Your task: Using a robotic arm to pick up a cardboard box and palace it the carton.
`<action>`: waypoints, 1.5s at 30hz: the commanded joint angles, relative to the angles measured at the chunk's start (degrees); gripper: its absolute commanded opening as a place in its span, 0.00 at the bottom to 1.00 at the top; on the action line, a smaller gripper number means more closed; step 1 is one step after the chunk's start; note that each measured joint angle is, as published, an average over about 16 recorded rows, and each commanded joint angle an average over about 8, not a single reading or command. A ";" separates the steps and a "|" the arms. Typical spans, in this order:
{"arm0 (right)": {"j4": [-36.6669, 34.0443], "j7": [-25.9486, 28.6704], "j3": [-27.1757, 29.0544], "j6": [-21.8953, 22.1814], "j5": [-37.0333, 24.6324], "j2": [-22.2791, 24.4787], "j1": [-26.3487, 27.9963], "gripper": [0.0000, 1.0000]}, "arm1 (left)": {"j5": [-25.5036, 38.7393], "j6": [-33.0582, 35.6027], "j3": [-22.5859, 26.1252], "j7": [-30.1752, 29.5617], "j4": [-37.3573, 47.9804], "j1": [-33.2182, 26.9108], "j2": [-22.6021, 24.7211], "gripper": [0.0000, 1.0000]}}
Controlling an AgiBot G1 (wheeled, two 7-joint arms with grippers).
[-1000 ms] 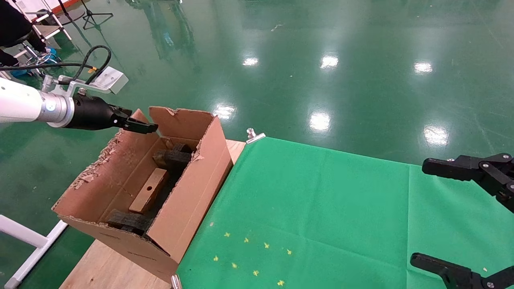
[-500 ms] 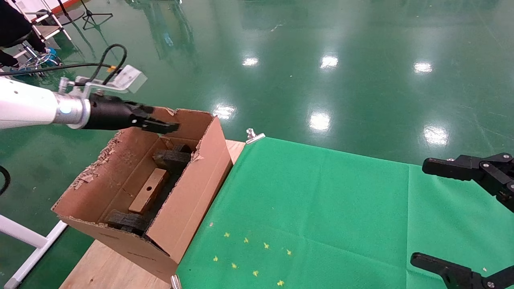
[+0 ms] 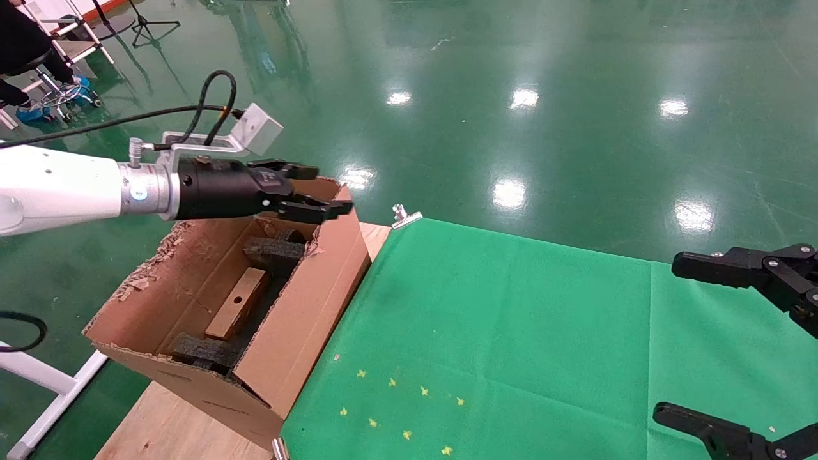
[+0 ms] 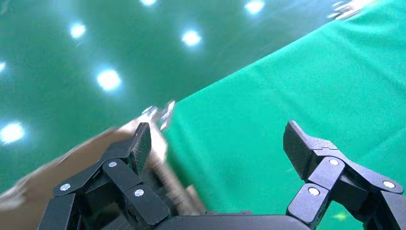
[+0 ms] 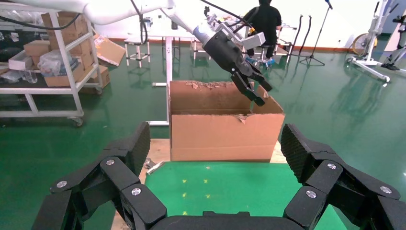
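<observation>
The carton (image 3: 300,319) stands on the table's left end, with torn rims. The small cardboard box (image 3: 238,312), round hole facing up, lies inside it between black foam blocks (image 3: 275,251). My left gripper (image 3: 332,188), on the white arm, is open and empty. It hovers over the carton's far right corner, clear of the box. In the left wrist view the gripper (image 4: 218,143) looks down on the green cloth (image 4: 268,110) past the blurred carton edge (image 4: 91,151). My right gripper (image 3: 664,338) is open and empty at the table's right edge. The carton also shows in the right wrist view (image 5: 225,136).
A green cloth (image 3: 511,332) covers the table right of the carton, with small yellow marks (image 3: 396,409). A metal clip (image 3: 406,216) holds its far corner. Bare wood (image 3: 166,428) shows under the carton. Shelves and a person (image 5: 261,19) stand far behind the carton.
My left gripper has moved right, from the carton's far left rim to above its far right corner, and its fingers now show spread. The cardboard box has stayed in the carton. The right arm is still.
</observation>
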 commanded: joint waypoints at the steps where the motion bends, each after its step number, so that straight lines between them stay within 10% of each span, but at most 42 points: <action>1: 0.00 0.00 0.00 0.00 0.00 0.00 0.00 1.00 | -2.11 0.83 -0.86 0.51 -2.03 1.53 -0.27 1.00; 45: -0.02 -0.04 -0.06 0.06 0.06 0.03 0.00 1.00 | -40.08 15.80 -16.30 9.58 -38.31 28.91 -5.16 1.00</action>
